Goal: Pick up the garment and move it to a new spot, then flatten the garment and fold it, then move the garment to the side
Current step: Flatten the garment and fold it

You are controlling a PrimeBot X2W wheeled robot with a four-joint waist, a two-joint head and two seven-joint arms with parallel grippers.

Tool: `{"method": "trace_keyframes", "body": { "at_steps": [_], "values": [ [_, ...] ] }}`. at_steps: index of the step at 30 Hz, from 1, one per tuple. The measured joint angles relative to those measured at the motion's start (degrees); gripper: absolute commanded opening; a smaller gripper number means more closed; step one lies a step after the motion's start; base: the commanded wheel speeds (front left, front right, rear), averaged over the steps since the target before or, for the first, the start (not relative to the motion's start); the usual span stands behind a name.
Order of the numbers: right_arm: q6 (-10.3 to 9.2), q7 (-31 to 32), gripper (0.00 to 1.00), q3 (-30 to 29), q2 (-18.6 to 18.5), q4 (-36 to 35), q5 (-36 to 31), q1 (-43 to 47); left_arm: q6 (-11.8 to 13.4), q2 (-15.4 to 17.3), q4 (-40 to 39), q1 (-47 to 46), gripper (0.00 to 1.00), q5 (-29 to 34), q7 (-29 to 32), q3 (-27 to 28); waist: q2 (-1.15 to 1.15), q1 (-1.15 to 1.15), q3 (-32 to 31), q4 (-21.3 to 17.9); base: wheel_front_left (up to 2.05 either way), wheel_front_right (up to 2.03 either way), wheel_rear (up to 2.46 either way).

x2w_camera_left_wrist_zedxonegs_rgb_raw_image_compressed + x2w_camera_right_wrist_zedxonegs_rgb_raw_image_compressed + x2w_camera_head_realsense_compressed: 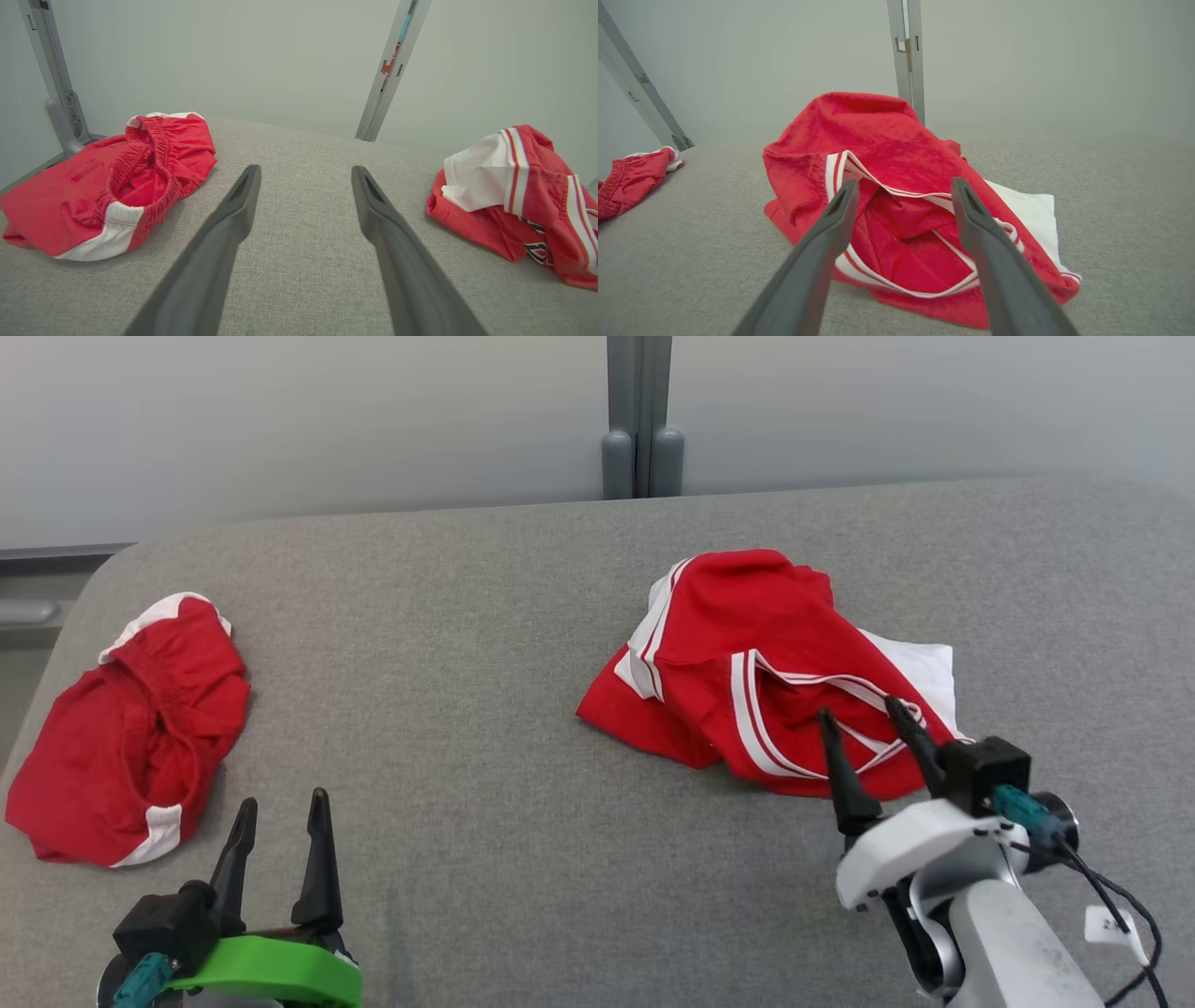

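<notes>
Red shirt [747, 663] is bunched up on the tabletop [448, 644], well apart from the shorts [131, 728]. Right hand [859, 709] is wide open at its striped opening, so it could easily pinch just one layer and drag it lopsided.

Grey woven cloth over the table [485, 644], matt and slightly coarse. Soft matt red cloth, crumpled, with white striped ribbed trim, on the jersey [747, 635]; similar red cloth with a gathered elastic waistband on the shorts [131, 737]. Smooth matt dark plastic on the left gripper [284, 800] and right gripper [859, 709]. Glossy green plastic collar [271, 971], smooth white plastic shell [906, 849]. Smooth grey metal post [639, 420].
</notes>
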Motion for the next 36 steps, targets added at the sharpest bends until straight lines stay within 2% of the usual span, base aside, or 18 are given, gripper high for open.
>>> {"method": "trace_keyframes", "body": {
  "at_steps": [4,11,19,20,21,22,26,29,36],
  "values": [
    [0.0,3.9,1.0,2.8,0.0,2.9,1.7,-4.2,0.0,-0.2,-0.1,-1.2,1.0,0.1,0.0,-0.4,0.0,0.0,1.2,0.4,0.0,0.0,0.0],
    [0.0,8.8,1.0,8.5,0.1,11.8,8.8,-12.1,-0.2,-0.4,0.0,-3.2,1.0,0.2,0.0,-1.5,0.0,0.0,3.6,2.1,0.0,0.0,0.0],
    [0.0,6.8,1.0,12.1,0.0,20.9,14.8,-19.1,-0.2,-0.5,0.4,-4.2,1.0,0.2,0.0,-2.5,0.0,0.0,5.3,5.0,0.0,0.0,0.0],
    [0.0,6.0,0.96,12.2,0.0,21.4,14.8,-19.6,-0.2,-0.5,0.5,-4.2,1.0,0.1,0.0,-2.6,0.0,0.0,5.3,5.3,0.0,0.0,0.0],
    [0.0,4.2,0.36,12.0,0.1,22.0,14.4,-20.3,-0.2,-0.5,0.6,-4.2,1.0,0.1,0.0,-2.7,0.0,0.0,5.3,5.6,0.0,0.0,0.0],
    [0.0,1.7,0.0,11.6,0.2,22.2,13.2,-21.0,-0.2,-0.5,0.7,-4.2,1.0,0.0,0.0,-2.7,0.0,0.0,5.3,5.9,0.0,0.0,0.0],
    [0.0,-3.7,0.0,10.0,0.0,22.9,9.1,-23.6,-0.2,-0.5,0.6,-4.1,1.0,-0.1,0.0,-3.0,0.0,0.0,4.8,6.5,0.0,0.0,0.0],
    [0.0,-4.6,0.0,10.4,0.0,22.9,8.1,-25.9,-0.2,-0.5,0.6,-4.0,1.0,-0.1,0.0,-3.1,0.0,0.0,4.4,6.9,0.0,0.0,0.0],
    [0.0,-4.9,0.0,17.0,0.0,23.2,7.2,-39.0,-0.2,-0.5,-0.2,-4.0,1.0,-0.1,0.0,-3.7,0.0,0.0,4.6,7.9,0.0,0.0,0.0]
  ]
}}
